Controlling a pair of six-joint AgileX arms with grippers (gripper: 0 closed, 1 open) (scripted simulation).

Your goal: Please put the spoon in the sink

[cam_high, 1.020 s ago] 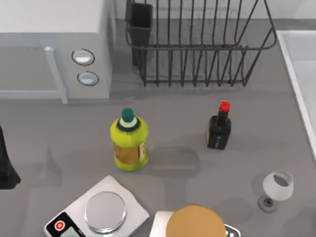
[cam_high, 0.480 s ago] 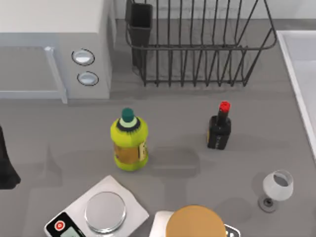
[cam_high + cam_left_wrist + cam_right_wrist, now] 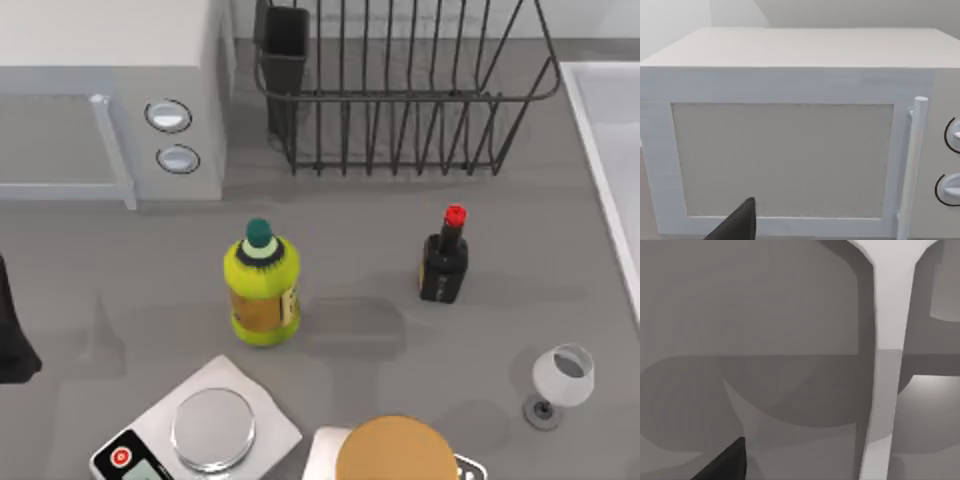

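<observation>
At the table's left edge sits the left tool (image 3: pixel 12 345); its grip state is unclear.

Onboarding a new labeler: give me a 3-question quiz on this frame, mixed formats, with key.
1. True or false: the yellow bottle with the green cap stands upright on the counter.
2. Multiple choice: what stands nearest the sink on the top view's right side? A) kitchen scale B) wine glass C) microwave
3. Fill in: the dark bottle in front of the dish rack has a ____ cap.

Key: 1 true; 2 B; 3 red.
</observation>
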